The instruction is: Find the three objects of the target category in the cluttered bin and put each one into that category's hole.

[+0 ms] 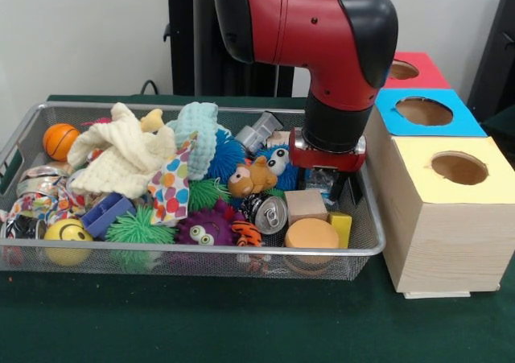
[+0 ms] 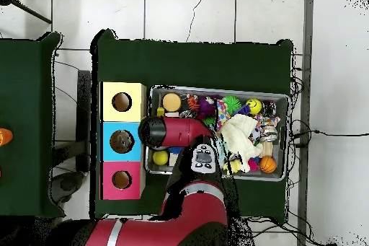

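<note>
- Front view: my gripper (image 1: 342, 187) is low in the bin (image 1: 354, 250), at the box end, and I can't tell what state it's in. I don't know the target category. If it's wood, the cube (image 1: 305, 204) sits just at its 8 o'clock and the round block (image 1: 311, 234) just at 7. The yellow box (image 1: 447, 218) stands near at 3.
- Overhead view: the arm (image 2: 173, 129) hides the gripper. The three holes line up just outside the bin; the blue box (image 2: 122, 141) lies at the arm's 9 o'clock.
</note>
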### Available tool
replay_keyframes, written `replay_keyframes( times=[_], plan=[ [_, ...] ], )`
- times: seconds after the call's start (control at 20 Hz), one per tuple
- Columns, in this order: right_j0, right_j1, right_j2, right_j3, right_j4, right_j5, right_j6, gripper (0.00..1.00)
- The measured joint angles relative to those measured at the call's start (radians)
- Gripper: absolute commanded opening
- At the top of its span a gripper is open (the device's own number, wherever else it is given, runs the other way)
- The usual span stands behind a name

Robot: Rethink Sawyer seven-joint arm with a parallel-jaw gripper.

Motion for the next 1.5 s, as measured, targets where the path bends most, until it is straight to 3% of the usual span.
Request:
replay_keyframes(
  times=[0.85,1.15,1.5],
  plan=[
    [0.003,0.006,-0.003,-0.009,0.000,-0.003,0.000,1.00],
    [0.022,-0.033,-0.008,0.035,-0.001,-0.003,0.000,1.00],
    [0.023,-0.025,-0.011,0.044,0.000,-0.004,0.000,1.00]
  ],
)
